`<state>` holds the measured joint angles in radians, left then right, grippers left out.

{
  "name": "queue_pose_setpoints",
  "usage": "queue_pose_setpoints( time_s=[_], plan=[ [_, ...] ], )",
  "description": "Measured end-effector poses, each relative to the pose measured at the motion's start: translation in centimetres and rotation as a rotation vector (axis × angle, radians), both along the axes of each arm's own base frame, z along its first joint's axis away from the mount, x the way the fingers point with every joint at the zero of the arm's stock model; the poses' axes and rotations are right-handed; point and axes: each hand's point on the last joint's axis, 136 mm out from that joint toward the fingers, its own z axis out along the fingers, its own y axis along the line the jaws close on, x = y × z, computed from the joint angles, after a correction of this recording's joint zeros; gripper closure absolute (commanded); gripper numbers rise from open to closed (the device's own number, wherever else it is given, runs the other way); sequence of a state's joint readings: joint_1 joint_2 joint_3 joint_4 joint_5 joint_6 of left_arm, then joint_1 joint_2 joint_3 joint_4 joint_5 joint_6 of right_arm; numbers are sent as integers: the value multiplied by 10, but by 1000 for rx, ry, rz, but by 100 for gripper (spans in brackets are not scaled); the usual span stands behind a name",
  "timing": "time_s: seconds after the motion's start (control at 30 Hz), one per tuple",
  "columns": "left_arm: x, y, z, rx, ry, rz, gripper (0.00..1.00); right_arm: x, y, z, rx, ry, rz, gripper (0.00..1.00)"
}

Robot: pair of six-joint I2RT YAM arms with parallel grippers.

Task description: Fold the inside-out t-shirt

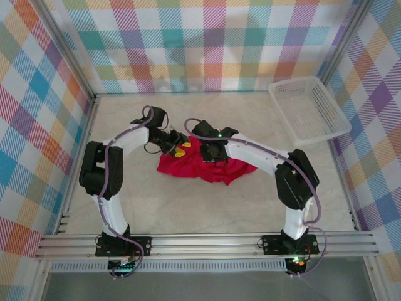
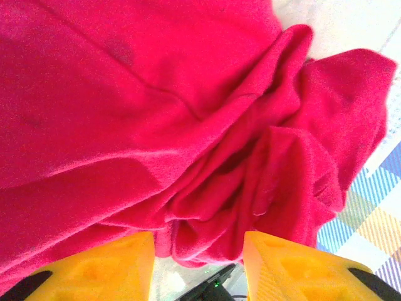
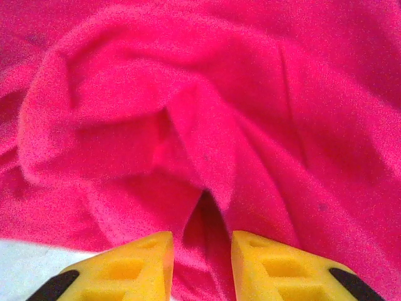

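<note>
The left gripper is at the t-shirt's edge. The right gripper sits open above a t-shirt fold; its hold is unclear, so the cloth could slip.

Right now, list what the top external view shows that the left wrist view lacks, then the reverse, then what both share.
Top external adds the white mesh basket in the far right corner, the rail at the near edge, and the whole outline of the red t-shirt, bunched mid-table. Left wrist adds the cloth close up: deep folds and a seam line, with the left gripper holding its yellow fingers apart below a drooping fold. Both share the t-shirt, the left gripper, the pale table and the plaid wall.
</note>
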<state>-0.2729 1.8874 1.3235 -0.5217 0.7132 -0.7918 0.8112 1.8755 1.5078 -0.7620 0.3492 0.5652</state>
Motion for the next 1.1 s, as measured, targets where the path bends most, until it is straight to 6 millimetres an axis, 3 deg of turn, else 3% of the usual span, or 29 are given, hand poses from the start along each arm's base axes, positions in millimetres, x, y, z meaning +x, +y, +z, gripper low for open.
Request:
queue_pose_setpoints(
  time_s=[0.27,0.4,0.47,0.53,0.67,0.77,0.83,0.93,1.1],
  plan=[
    [-6,2,0,0,2,-3,61,17,-12,-16,-110,-16,4,68],
    [-6,2,3,-3,-4,-3,61,22,-20,-20,-123,-9,-6,52],
    [-6,2,3,-3,-4,-3,62,24,-21,-24,-127,-5,-8,49],
    [-6,2,3,-3,-4,-2,62,26,-22,-32,-134,7,-12,57],
    [-5,2,3,-4,-5,-2,62,28,-28,-58,-166,53,-35,98],
    [-5,3,3,-2,-7,-1,62,24,-30,-63,-173,81,-43,100],
    [-5,3,1,-4,-10,-1,62,25,-28,-54,-152,82,-41,100],
    [-5,4,-5,-4,-5,5,63,24,-17,-20,-70,70,-19,100],
    [-2,6,-34,19,42,11,70,17,17,79,186,11,87,100]
  ],
)
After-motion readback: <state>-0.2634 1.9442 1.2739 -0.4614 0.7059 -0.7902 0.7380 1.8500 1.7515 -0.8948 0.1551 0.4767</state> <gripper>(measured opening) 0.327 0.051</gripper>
